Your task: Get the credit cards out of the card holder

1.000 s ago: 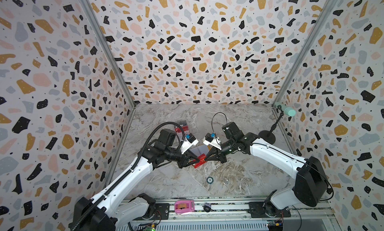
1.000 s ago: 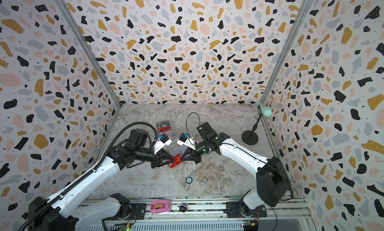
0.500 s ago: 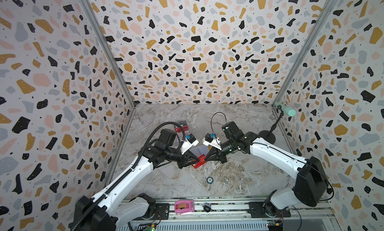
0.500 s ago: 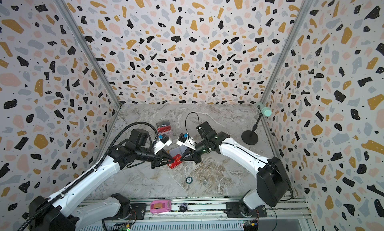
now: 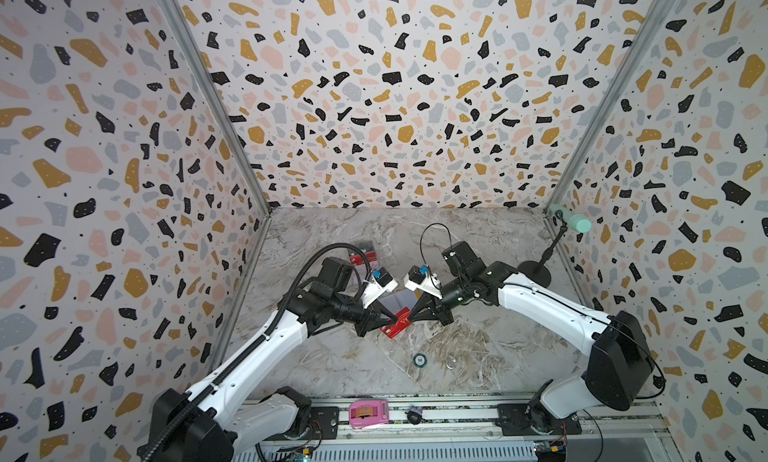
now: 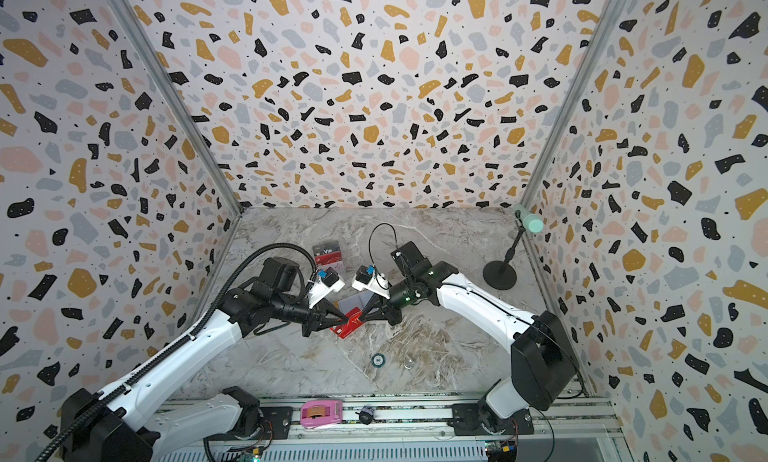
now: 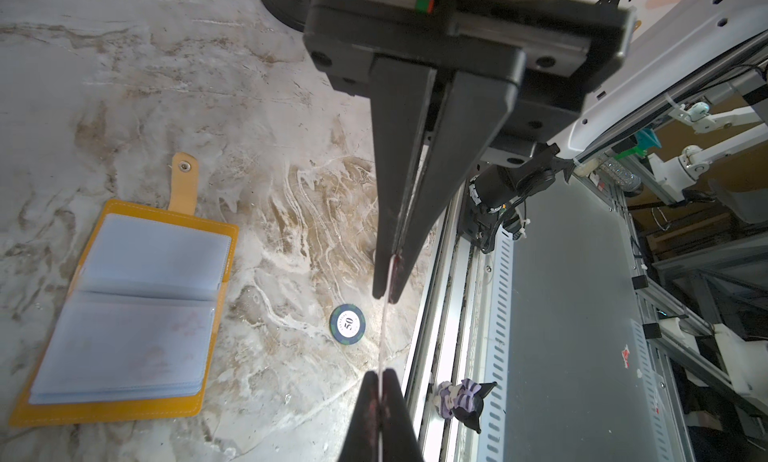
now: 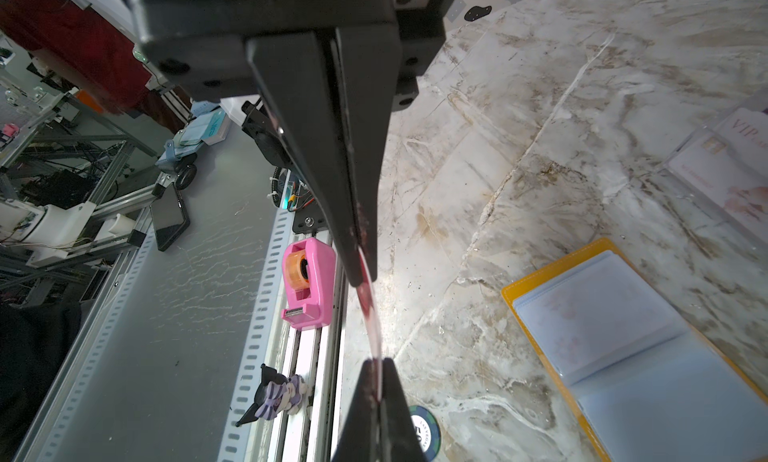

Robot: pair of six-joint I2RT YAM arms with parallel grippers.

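Red credit card (image 5: 398, 324), clamped between left pincer (image 7: 380, 377) and right pincer (image 8: 376, 366)

Centre: card (image 5: 397, 326) held between left gripper (image 5: 390, 319) and right gripper (image 5: 410, 314), above table (image 5: 332, 356). Just behind, holder (image 5: 397, 302) laid open on table. In front, chip (image 5: 420, 359) laid. Behind-right, stand (image 5: 362, 254) set. On front rail (image 5: 457, 414), dispenser (image 5: 368, 414) parked.
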